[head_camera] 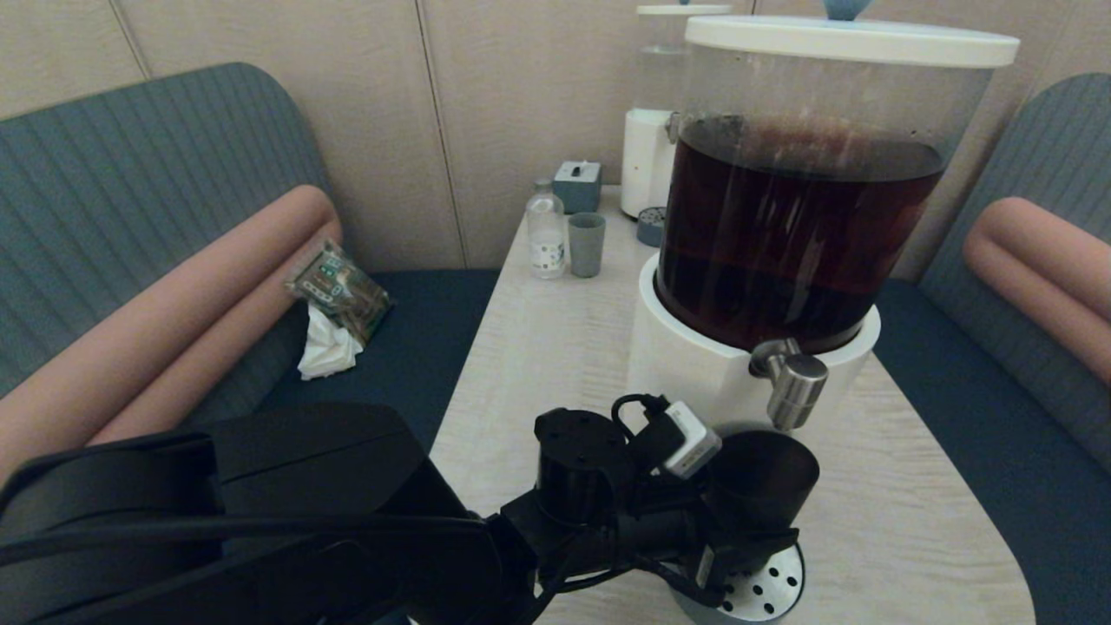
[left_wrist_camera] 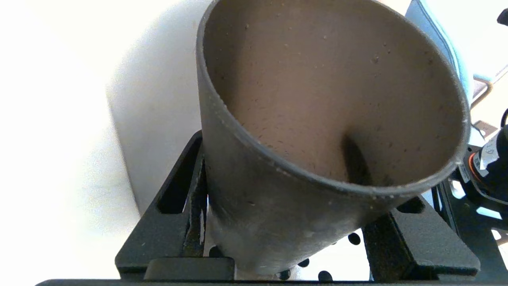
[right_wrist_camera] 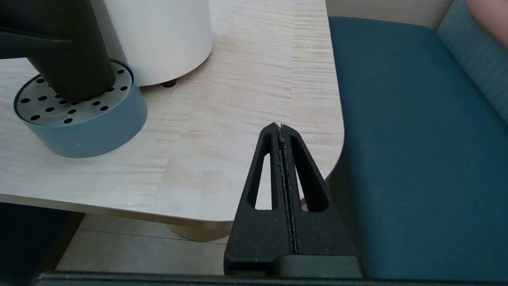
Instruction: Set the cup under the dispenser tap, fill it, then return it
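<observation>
The cup, a dark smoky tumbler, stands upright on the perforated drip tray right below the steel dispenser tap. The tap juts from the white base of the big dispenser, which holds dark brown liquid. My left gripper reaches in from the near left and is shut on the cup's lower wall. In the left wrist view the cup fills the space between the fingers; both fingers show plainly, one on each side of it. My right gripper hangs shut and empty off the table's near right corner.
At the table's far end stand a grey-green cup, a small bottle, a little box and a second dispenser with a clear tank. A packet and tissue lie on the left bench. Blue bench seats flank the table.
</observation>
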